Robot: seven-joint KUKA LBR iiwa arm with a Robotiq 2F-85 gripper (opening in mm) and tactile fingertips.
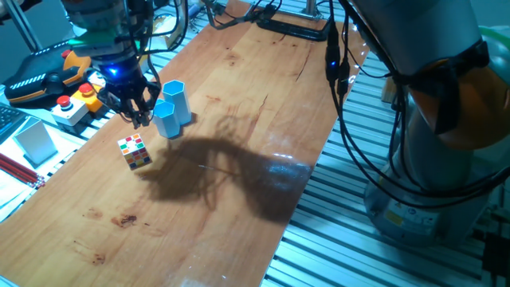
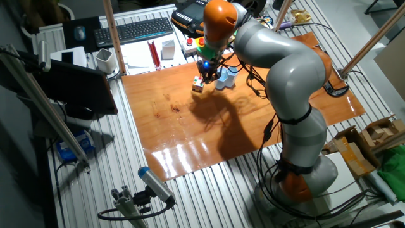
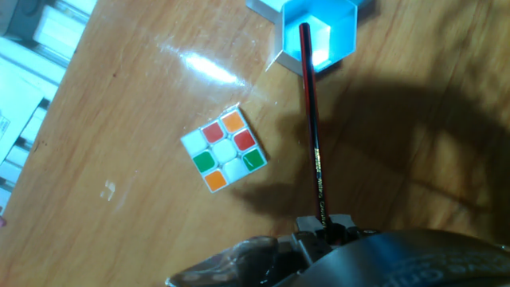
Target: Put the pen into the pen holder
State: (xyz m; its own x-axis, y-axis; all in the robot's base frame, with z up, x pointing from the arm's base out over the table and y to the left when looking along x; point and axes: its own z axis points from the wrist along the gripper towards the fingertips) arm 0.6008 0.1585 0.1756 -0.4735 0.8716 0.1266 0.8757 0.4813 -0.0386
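In the hand view my gripper (image 3: 327,229) is shut on the pen (image 3: 312,135), a thin reddish-brown stick. The pen's far end lies over the open mouth of one light blue hexagonal tube of the pen holder (image 3: 339,48). I cannot tell whether the tip is inside the tube or above it. From one fixed view the gripper (image 1: 137,113) hangs just left of the pen holder (image 1: 173,108), and the pen is lost among the fingers. The other fixed view shows the gripper (image 2: 207,74) beside the holder (image 2: 226,77).
A small multicoloured cube (image 1: 134,151) lies on the wooden table close to the gripper, left of the pen in the hand view (image 3: 224,150). Red pencils (image 2: 152,53), a keyboard (image 2: 136,30) and a red-button box (image 1: 72,102) lie beyond the table's edge.
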